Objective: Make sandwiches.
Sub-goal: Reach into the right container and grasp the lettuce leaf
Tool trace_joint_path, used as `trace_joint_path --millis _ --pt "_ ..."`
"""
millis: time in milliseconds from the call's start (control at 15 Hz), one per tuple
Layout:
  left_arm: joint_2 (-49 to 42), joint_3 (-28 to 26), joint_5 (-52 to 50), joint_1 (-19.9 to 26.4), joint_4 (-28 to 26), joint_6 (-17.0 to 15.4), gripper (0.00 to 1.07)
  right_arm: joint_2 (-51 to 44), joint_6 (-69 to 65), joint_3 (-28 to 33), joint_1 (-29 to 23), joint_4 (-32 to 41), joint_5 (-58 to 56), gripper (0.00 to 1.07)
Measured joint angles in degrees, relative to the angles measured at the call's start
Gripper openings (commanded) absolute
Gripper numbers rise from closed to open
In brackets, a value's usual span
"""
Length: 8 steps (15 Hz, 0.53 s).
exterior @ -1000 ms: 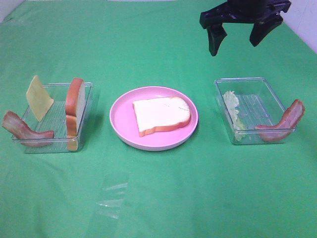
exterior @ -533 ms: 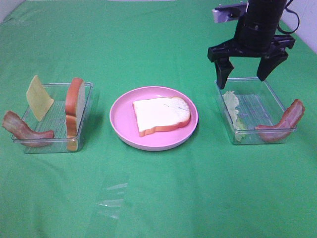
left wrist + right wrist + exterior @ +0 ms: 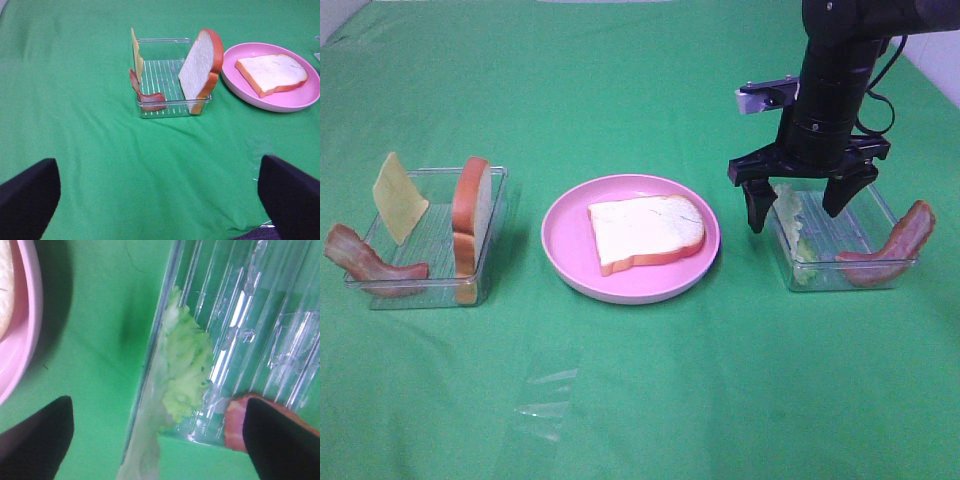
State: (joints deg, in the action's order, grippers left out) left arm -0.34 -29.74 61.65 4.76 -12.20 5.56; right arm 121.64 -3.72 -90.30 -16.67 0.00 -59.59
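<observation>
A white bread slice (image 3: 645, 232) lies flat on the pink plate (image 3: 565, 262). The left clear tray (image 3: 485, 232) holds a yellow cheese square (image 3: 398, 197), a bacon strip (image 3: 370, 265) and an upright bread slice (image 3: 470, 215). The right clear tray (image 3: 825, 278) holds a pale green lettuce leaf (image 3: 792, 215) and a bacon strip (image 3: 890, 250). My right gripper (image 3: 798, 212) is open and low over the lettuce (image 3: 185, 370), one finger outside the tray wall, one inside. My left gripper (image 3: 160, 200) is open and empty, short of the left tray (image 3: 170, 107).
A green cloth covers the table. A scrap of clear plastic (image 3: 545, 400) lies on the cloth in front of the plate. In the right wrist view the plate's rim (image 3: 27, 330) is close beside the tray, and bacon (image 3: 240, 425) lies by one finger.
My right gripper has come down and forward from above the table's back to the lettuce side of the right tray, still open. Nothing else has moved.
</observation>
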Motion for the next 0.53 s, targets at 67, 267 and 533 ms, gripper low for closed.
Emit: trace_joint_path --millis 67,267,533 --pt "0.0 0.0 0.0 0.0 0.0 0.0 1.01 0.0 0.0 0.0 0.0 0.0 0.1 0.64" --pt "0.0 0.0 0.0 0.0 0.0 0.0 1.01 0.0 -0.7 0.0 0.0 0.0 0.1 0.25" --pt "0.0 0.0 0.0 0.0 0.0 0.0 1.01 0.0 -1.5 0.0 0.0 0.0 0.1 0.0"
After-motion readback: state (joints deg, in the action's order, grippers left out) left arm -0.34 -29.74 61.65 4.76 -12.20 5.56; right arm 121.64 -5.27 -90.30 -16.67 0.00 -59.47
